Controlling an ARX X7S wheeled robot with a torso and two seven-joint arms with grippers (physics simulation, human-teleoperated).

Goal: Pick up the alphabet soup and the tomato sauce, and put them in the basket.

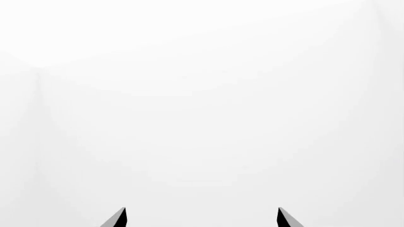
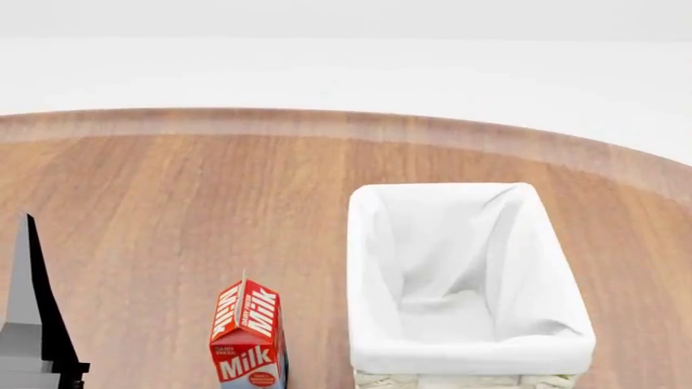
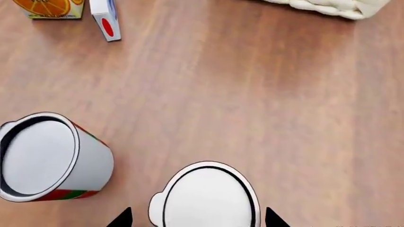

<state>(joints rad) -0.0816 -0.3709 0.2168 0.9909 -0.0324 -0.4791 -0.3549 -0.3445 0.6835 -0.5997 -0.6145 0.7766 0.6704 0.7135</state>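
In the right wrist view, the tomato sauce (image 3: pixel 47 158) stands on the wooden table, showing its pale lid and a strip of red and green label. Beside it is a second can (image 3: pixel 205 196), which I take for the alphabet soup; only its pale lid shows and its label is hidden. My right gripper (image 3: pixel 197 218) is open above this can, one dark fingertip on each side of the lid and a gap at both. The basket (image 2: pixel 373 267), cream wicker with a white liner, holds nothing. My left gripper (image 1: pixel 202 217) is open, faces a blank white surface and holds nothing.
A red milk carton (image 2: pixel 249 332) stands just left of the basket. An orange juice carton (image 3: pixel 50 7) and a small white-and-blue carton (image 3: pixel 104 19) lie beyond the cans. The basket's corner (image 3: pixel 322 7) shows past them. Part of my left arm (image 2: pixel 27 316) rises at the table's left.
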